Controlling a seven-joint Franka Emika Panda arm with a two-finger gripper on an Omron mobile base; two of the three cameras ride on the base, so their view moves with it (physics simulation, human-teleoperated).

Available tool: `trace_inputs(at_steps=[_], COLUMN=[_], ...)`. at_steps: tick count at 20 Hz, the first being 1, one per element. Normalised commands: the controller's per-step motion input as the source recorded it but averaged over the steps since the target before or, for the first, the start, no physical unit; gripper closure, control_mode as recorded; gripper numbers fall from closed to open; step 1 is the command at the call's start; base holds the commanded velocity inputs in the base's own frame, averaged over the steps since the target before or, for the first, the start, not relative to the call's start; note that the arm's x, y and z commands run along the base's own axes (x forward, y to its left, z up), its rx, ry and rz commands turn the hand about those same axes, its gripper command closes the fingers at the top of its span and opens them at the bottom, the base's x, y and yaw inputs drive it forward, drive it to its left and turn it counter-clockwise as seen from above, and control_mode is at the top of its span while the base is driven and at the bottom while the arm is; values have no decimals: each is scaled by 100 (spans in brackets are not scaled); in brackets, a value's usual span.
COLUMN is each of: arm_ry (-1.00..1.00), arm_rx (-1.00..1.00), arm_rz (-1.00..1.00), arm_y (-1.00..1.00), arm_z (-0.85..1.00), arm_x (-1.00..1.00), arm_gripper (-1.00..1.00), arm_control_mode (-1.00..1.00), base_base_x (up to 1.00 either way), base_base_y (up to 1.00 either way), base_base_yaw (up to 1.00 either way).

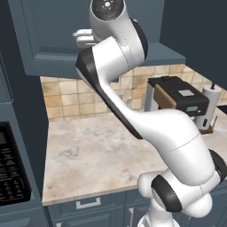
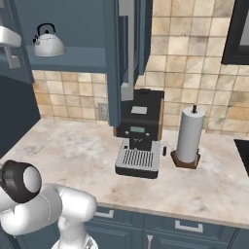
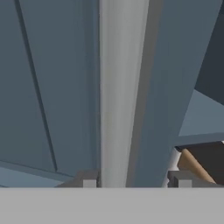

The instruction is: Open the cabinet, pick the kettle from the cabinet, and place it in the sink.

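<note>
The cabinet hangs above the counter. Its left door stands ajar, and another door shows edge-on with its silver bar handle. The whitish kettle sits on the shelf inside, to the right of my hand. My gripper is up at the right edge of the left door. In the hand view the gripper is open and straddles the vertical silver handle. A gap shows between the handle and the right fingertip. The sink is out of view.
A black coffee machine stands on the beige counter under the cabinet, with a white paper towel roll to its right. A black appliance sits at the counter's left end. Blue drawers run below.
</note>
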Motion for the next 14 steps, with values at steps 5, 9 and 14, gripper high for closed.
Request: trace_inputs(at_steps=[5, 9, 14], arm_ry=[0, -1, -2], arm_rx=[-1, 0, 0], arm_rz=[-7, -5, 0], arm_y=[45, 45, 42], arm_z=[0, 0, 0], arm_x=[-37, -36, -35], arm_gripper=[100, 100, 100], arm_control_mode=[-100, -100, -100], base_base_x=[0, 0, 0], base_base_y=[0, 0, 0], base_base_yaw=[0, 0, 0])
